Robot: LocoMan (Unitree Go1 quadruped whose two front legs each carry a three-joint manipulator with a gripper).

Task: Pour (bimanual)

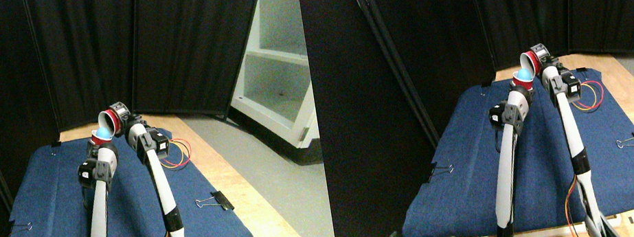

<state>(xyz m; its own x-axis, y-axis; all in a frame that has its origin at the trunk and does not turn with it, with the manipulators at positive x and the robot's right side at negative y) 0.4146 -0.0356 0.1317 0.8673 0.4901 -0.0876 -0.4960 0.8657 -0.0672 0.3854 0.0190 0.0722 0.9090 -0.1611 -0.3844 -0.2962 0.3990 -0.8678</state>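
Above the far end of the worktop (pixel 279 235), the right end effector (pixel 123 113) holds a red cup (pixel 108 124) tipped on its side, its white inside facing down and to the left. A blue ball (pixel 102 133) sits at the cup's mouth, right over a second red cup (pixel 100 142) that is upright at the left end effector (pixel 103 149). The two cups nearly touch. Both end effectors seem to pinch their cups, though the jaws are too small to make out clearly. A blue cloth (pixel 47 221) covers the worktop, held by black clips (pixel 223 200) at its edges. Coloured wires (pixel 178 154) loop on the cloth just right of the right arm. Black curtains (pixel 91 48) stand behind, a white shelf (pixel 274 62) to the right. The lower cup is mostly hidden by the left arm.
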